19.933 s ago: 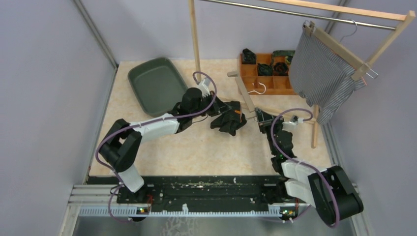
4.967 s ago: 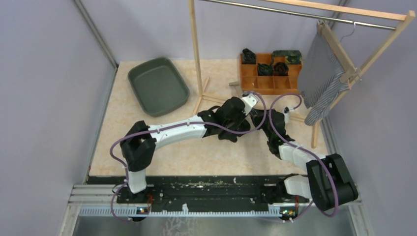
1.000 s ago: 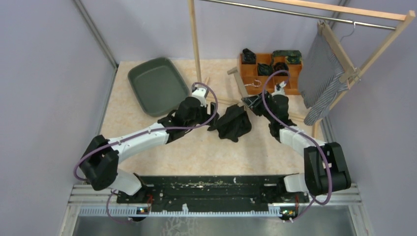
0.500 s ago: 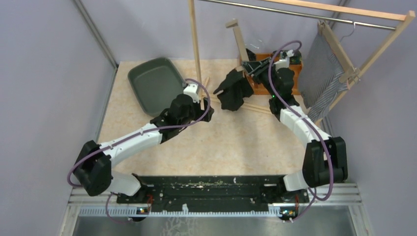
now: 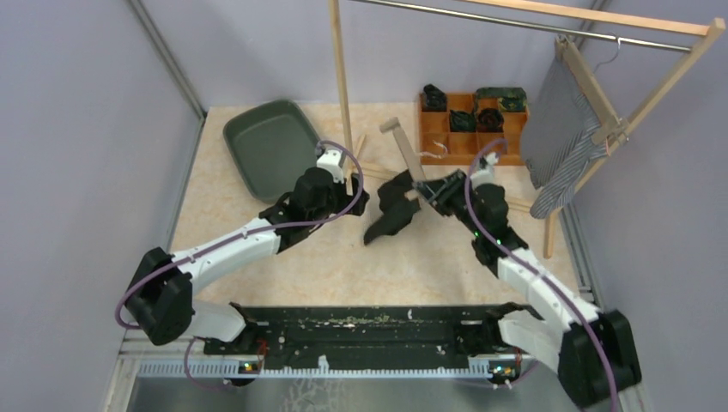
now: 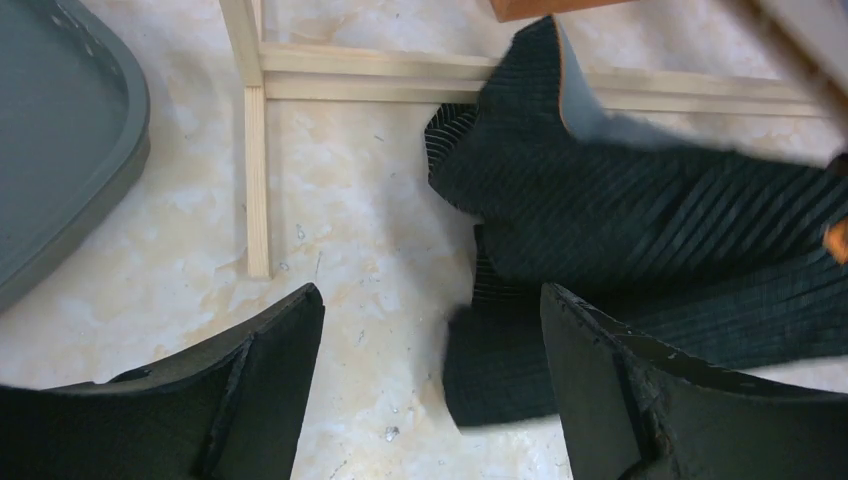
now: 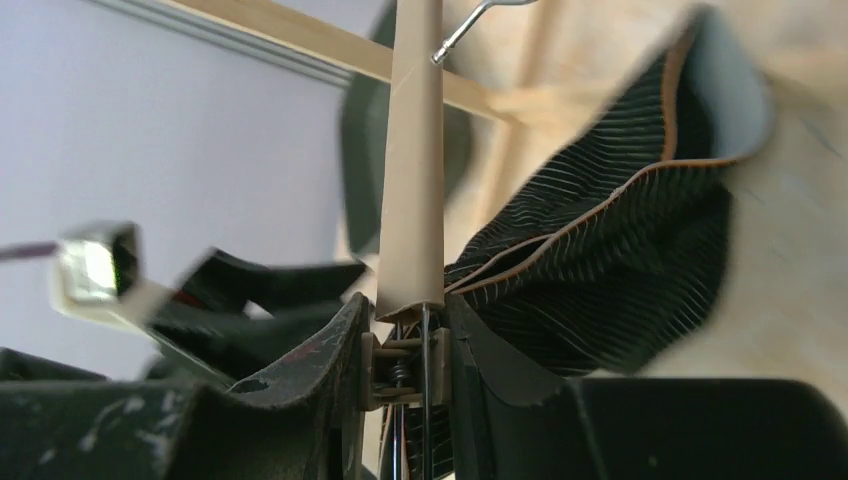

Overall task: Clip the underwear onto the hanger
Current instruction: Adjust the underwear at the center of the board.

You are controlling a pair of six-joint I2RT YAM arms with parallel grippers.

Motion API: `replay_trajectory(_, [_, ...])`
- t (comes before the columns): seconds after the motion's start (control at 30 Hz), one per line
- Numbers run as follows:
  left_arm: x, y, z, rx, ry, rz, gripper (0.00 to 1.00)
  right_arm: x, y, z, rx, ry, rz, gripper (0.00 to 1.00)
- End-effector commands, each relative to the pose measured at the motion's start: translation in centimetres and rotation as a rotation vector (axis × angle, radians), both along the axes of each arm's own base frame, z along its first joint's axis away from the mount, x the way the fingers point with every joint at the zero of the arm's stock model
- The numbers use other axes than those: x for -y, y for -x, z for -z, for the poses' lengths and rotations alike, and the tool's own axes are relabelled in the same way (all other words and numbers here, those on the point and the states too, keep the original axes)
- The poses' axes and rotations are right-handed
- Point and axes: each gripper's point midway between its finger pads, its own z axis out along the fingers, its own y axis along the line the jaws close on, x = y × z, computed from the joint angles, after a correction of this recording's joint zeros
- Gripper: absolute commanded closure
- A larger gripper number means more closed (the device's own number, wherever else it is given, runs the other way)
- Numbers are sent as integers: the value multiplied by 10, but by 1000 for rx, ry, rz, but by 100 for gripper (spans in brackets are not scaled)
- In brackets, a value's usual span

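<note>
One underwear [image 5: 391, 215] corner hangs from the wooden hanger [image 5: 403, 153] clenched in the right jaws; released left jaws hover leftward, nearer the loose side.

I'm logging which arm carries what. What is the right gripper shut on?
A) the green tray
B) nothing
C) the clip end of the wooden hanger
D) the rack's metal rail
C: in the right wrist view the right gripper pinches the clip end of the wooden hanger, with the black underwear draped beside it; the left gripper is open and empty.
</note>
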Motion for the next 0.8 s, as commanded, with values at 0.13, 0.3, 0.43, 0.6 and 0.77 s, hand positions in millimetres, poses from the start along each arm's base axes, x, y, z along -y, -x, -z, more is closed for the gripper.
replay_trajectory(0.13, [10,0,10,-18,16,38,16,58,75,35,-50,125,143,86])
replay_trajectory(0.3, [29,1,18,-56,26,115,16,71,108,73,-147,178,140,86])
replay_trajectory(0.43, [45,-1,20,-70,55,154,16,83,124,103,-205,195,174,86])
replay_trajectory(0.6, [62,-9,22,-66,66,180,16,86,135,129,-284,179,184,86])
replay_trajectory(0.77, [83,-14,20,-31,72,214,17,93,138,141,-310,194,219,86])
